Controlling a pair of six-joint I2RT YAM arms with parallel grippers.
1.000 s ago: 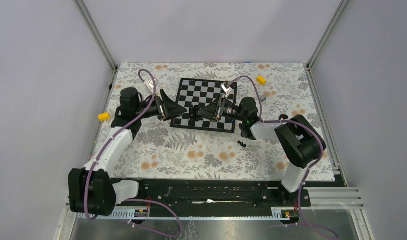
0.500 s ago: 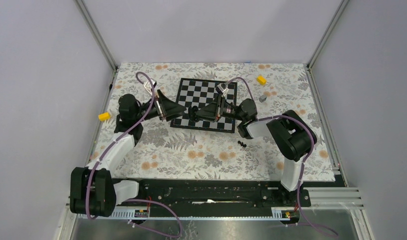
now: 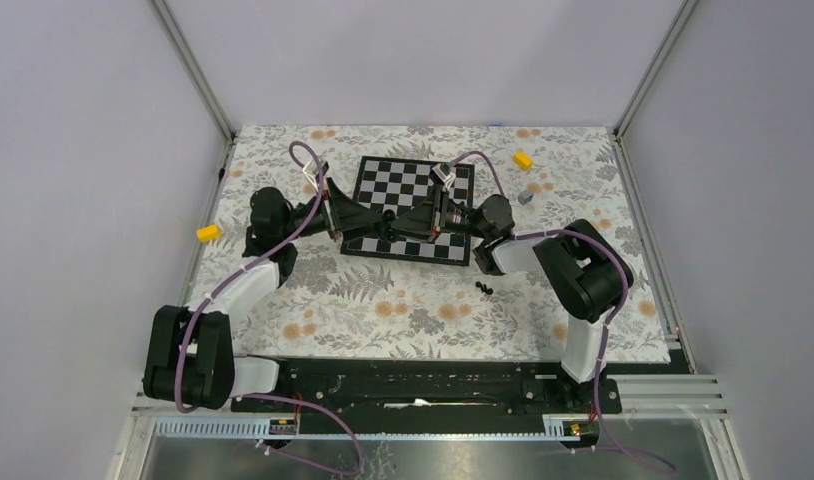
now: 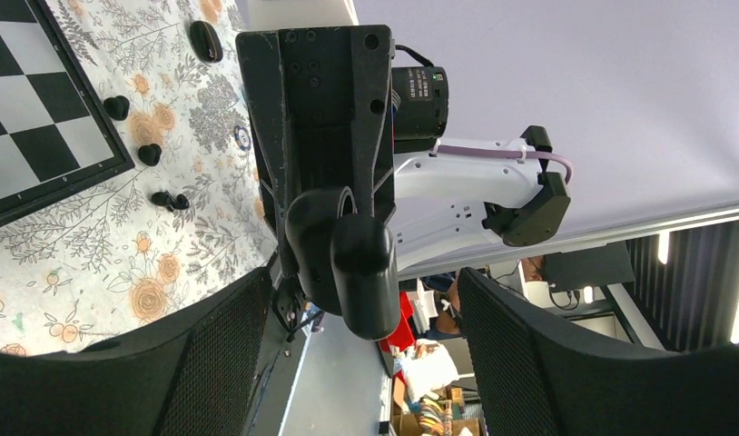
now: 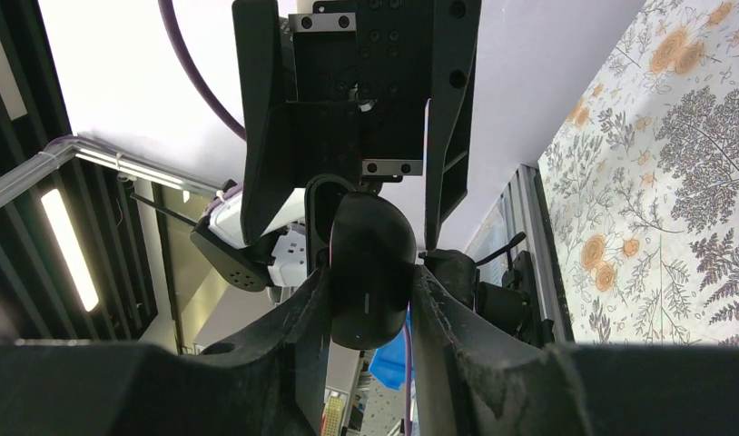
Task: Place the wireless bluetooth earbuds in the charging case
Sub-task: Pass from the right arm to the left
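Pale lilac-grey wall panels (image 3: pixel 413 60), silver aluminium corner posts (image 3: pixel 197 75), table under a white floral-print cloth (image 3: pixel 413 310), black metal rail (image 3: pixel 413 380) along its near edge, bright ceiling strip light (image 5: pixel 71 250)

1 chessboard (image 3: pixel 413 185) and 1 floral cloth (image 3: pixel 403 305). Yellow blocks (image 3: pixel 209 232): 2, the second block (image 3: pixel 523 159) at the far right. Grey cube (image 3: pixel 525 197): 1. Charging case (image 5: pixel 370 268): 1, open, with 2 halves showing. Earbuds (image 3: pixel 483 288): the top view shows 2, lying together. The left wrist view shows more small black pieces (image 4: pixel 149 154) on the cloth — 4 spots, 1 of them a touching pair — and whether each is a bud cannot be told.
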